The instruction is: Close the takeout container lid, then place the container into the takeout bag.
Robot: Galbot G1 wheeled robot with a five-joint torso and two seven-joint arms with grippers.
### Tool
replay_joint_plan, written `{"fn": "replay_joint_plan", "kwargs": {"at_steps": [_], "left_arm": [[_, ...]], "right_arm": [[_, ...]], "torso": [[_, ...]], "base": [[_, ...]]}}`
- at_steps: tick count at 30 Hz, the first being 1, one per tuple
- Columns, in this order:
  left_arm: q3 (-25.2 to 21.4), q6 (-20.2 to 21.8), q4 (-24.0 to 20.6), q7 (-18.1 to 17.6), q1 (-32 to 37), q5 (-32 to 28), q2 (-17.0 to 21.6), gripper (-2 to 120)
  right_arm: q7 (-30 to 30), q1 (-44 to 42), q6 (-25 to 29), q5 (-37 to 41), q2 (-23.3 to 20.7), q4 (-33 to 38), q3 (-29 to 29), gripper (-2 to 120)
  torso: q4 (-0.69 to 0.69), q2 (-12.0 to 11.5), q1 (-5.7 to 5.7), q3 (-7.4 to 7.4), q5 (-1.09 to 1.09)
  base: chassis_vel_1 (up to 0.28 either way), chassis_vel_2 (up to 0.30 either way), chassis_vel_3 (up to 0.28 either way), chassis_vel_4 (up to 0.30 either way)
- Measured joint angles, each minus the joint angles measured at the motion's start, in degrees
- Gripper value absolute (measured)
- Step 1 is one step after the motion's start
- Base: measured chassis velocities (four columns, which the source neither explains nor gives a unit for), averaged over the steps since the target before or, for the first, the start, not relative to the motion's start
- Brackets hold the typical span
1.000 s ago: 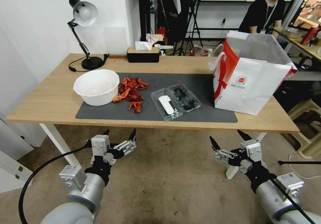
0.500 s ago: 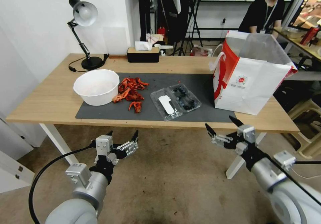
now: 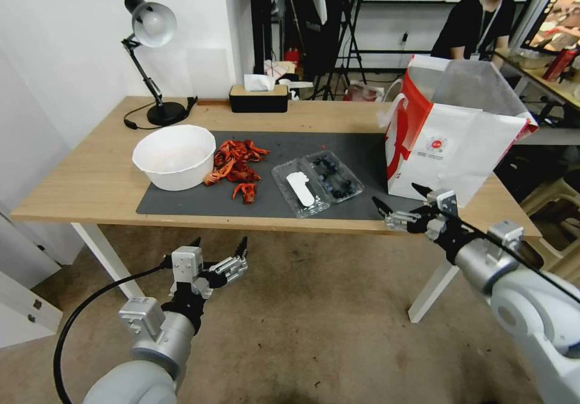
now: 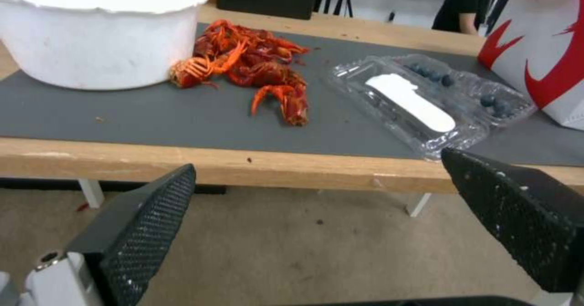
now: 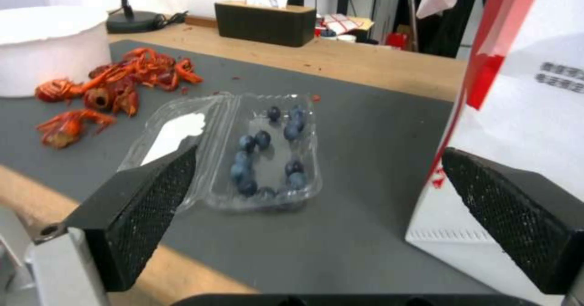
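The takeout container (image 3: 334, 176) lies open on the dark mat, its tray holding blueberries. Its clear lid (image 3: 300, 189) with a white oblong label is folded flat beside it. The takeout bag (image 3: 450, 150), white with red sides, stands upright to the right, mouth open. My right gripper (image 3: 396, 194) is open at the table's front edge, just in front of the bag's lower corner and to the right of the container. In the right wrist view the tray (image 5: 273, 155) and lid (image 5: 173, 132) sit ahead of the open fingers. My left gripper (image 3: 219, 244) is held open in front of the table edge, above table height.
A white bowl (image 3: 174, 156) and a heap of red crayfish (image 3: 237, 165) sit on the mat (image 3: 199, 202) left of the container. A desk lamp (image 3: 151, 60) and a tissue box (image 3: 258, 97) stand at the table's back. A person sits behind the bag.
My right arm has reached forward to the front edge near the bag. The left arm has hardly moved.
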Motion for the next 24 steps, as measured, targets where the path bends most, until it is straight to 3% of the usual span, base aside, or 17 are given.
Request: {"fn": "replay_joint_plan", "kwargs": {"at_steps": [9,15,22,24], "left_arm": [[-0.4,-1.2,1.3,0.3,0.2,0.1,-0.5,100],[-0.6,-1.4,1.9,0.3,0.3,0.3,-0.8,100],[-1.1,-2.1,2.6,0.3,0.7,0.5,-1.2,100],[-1.1,-2.3,2.7,0.3,0.7,0.6,-1.3,100]], "right_arm": [[4.4,13.9,-1.9,8.0,-3.3,-8.1,-11.7,100],[7.2,21.8,-5.2,10.1,-3.1,-11.7,-19.4,100],[15.8,33.2,-15.7,11.1,-1.9,-14.9,-27.8,100],[16.4,33.9,-16.4,11.2,-1.8,-15.1,-28.3,100]], "torso": [[0.00,0.0,-0.01,0.00,0.00],[0.00,0.0,-0.01,0.01,0.00],[0.01,0.0,-0.01,0.01,-0.01],[0.00,0.0,-0.01,0.01,0.00]], "base": [[0.000,0.000,0.000,0.000],[0.000,0.000,0.000,0.000],[0.000,0.000,0.000,0.000],[0.000,0.000,0.000,0.000]]}}
